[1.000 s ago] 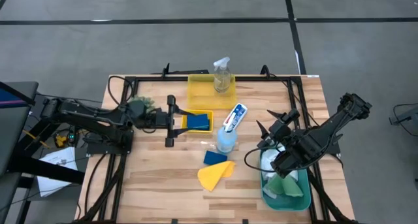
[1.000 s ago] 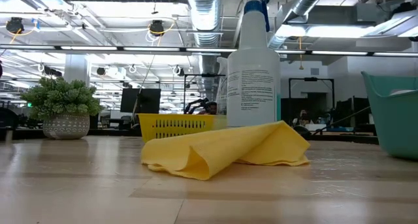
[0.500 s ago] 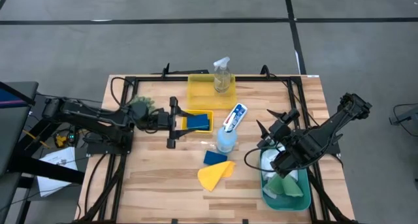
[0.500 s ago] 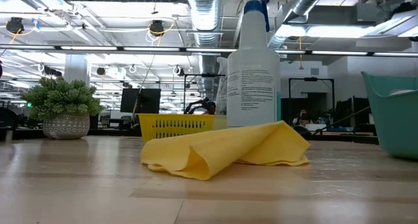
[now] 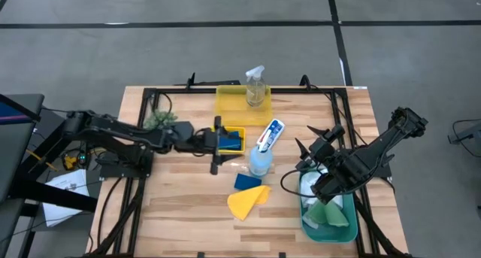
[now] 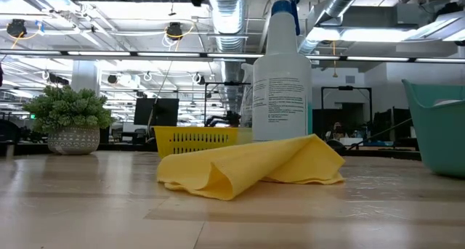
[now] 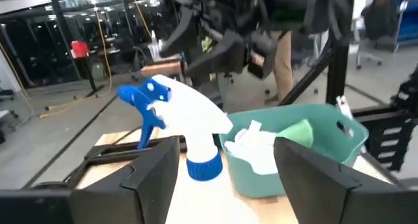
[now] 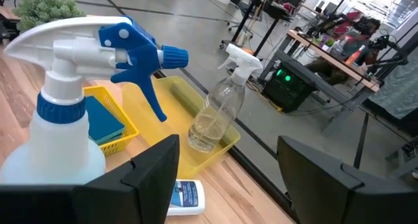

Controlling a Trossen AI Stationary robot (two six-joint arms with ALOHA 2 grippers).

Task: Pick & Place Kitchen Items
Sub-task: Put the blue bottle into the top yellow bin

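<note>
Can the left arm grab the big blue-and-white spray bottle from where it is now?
Probably yes. The left gripper is open and points at the blue-and-white spray bottle, with nothing between them in the left wrist view.

The print on the spray bottle (image 6: 282, 89) is too small to read.

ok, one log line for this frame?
left hand: open, over small yellow tray holding blue sponge | right hand: open, above teal bin | blue-white spray bottle: upright mid-table | yellow cloth: on table
</note>
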